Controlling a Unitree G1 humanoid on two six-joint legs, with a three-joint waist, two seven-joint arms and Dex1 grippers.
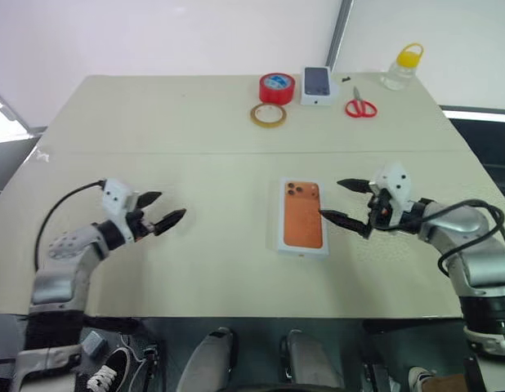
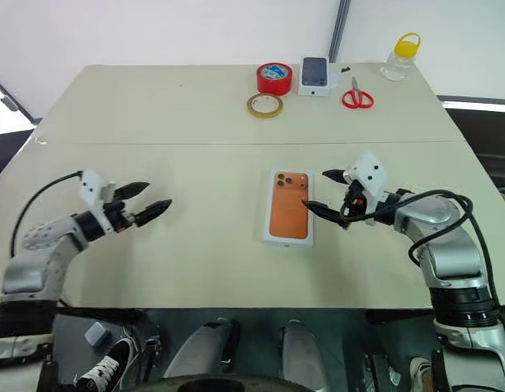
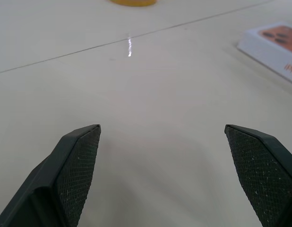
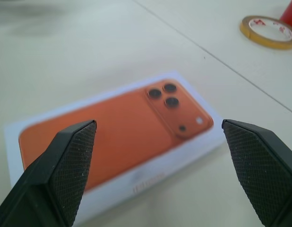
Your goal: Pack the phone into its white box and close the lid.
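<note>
Lid (image 1: 303,215) shut on table (image 1: 154,122); both grippers (image 1: 161,213) (image 1: 346,202) spread, empty; tape rolls (image 1: 269,114), scissors (image 1: 360,106) far behind.

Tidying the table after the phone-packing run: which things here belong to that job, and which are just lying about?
Job:
- closed white box, lid on, orange phone printed on top
- left gripper and right gripper, both open and empty

Lying about:
- red tape roll
- yellowish tape ring
- small phone box
- red scissors
- yellow-capped bottle
</note>
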